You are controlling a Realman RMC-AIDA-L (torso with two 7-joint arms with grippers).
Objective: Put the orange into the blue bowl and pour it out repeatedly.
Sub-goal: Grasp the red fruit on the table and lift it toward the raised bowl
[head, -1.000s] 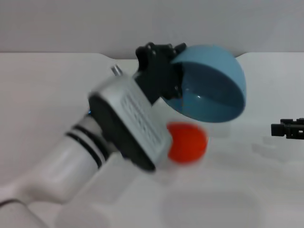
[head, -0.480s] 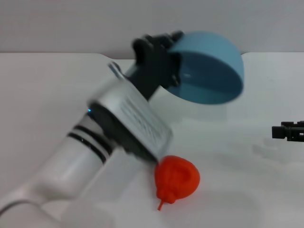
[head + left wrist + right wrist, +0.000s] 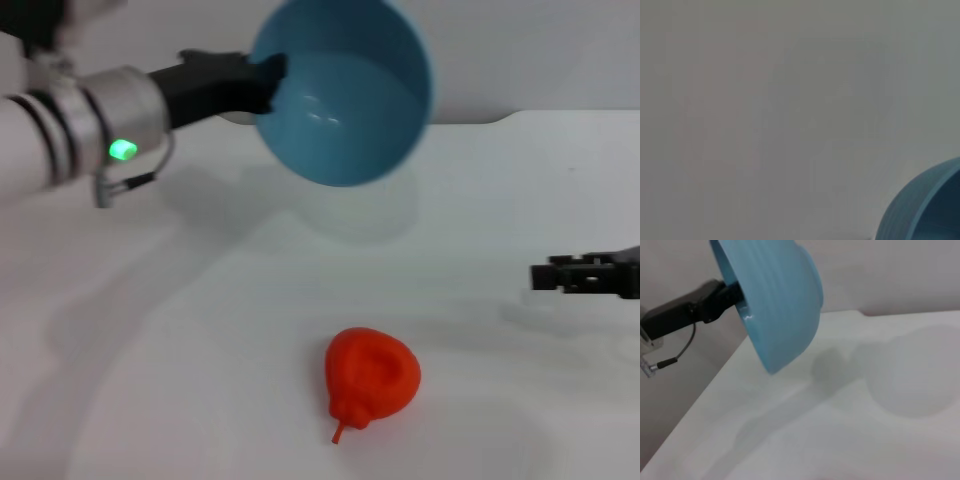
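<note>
I see my left end effector [image 3: 262,82] clamped on the rim of the blue bowl [image 3: 345,92], holding it in the air, tipped with its opening toward me. The orange [image 3: 371,376] lies on the tabletop [image 3: 180,330], well below the bowl. My right end effector [image 3: 560,275] hangs aside; I cannot tell its state.

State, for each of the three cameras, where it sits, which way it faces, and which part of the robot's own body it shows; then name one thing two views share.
Head view: looks forward and down at the white table; shows the orange, the left claw gripping the blue bowl, and the right claw.
Left wrist view: faces a blank wall; only the bowl's edge, no body.
Right wrist view: looks across the table at the raised, tipped bowl and left claw; own fingers unseen.
Shared: the bowl.
</note>
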